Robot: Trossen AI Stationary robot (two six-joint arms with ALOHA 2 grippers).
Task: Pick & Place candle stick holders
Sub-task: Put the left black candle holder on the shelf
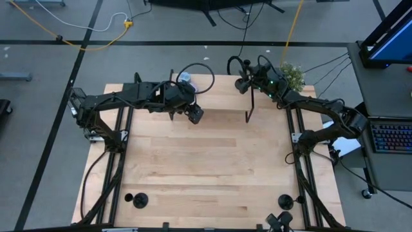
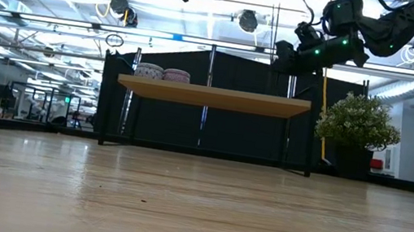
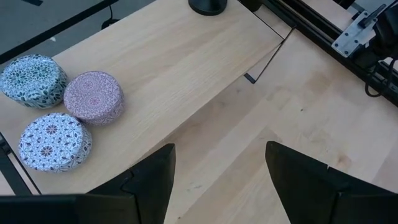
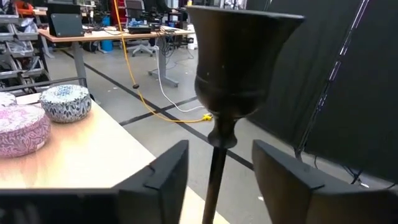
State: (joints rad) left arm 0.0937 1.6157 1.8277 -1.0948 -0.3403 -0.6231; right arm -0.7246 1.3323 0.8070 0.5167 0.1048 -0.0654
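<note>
Black holder: a matte candle stick holder (image 4: 239,56) with a flared cup on a thin stem stands upright on the raised wooden shelf (image 1: 219,93) at the far side of the desk (image 1: 212,167). It is towards the shelf's right end.
Right claw: my right claw (image 4: 221,149) is at that holder. One finger sits on each side of the stem, and I see a gap on both sides. It is parted and squeezes nothing.
Other holders: two other holders are down on the near strip of the desk, well away from both arms. One (image 1: 138,201) is towards the left corner and one (image 1: 285,202) towards the right.
Left claw: my left claw (image 3: 217,155) hangs above the desk just in front of the shelf's front edge, left of the middle. Its fingers are spread and there is nothing between them.
Tins: three round patterned tins sit close together on the left part of the shelf. They are a greenish one (image 3: 34,81), a pink one (image 3: 93,96) and a blue-violet one (image 3: 55,142). The pink tin touches its neighbours or very nearly does.
Plant: a small potted plant (image 1: 293,76) stands beyond the shelf's right end, behind the right arm.
Room: from desk level I see the shelf on dark legs, with black screens behind it.
</note>
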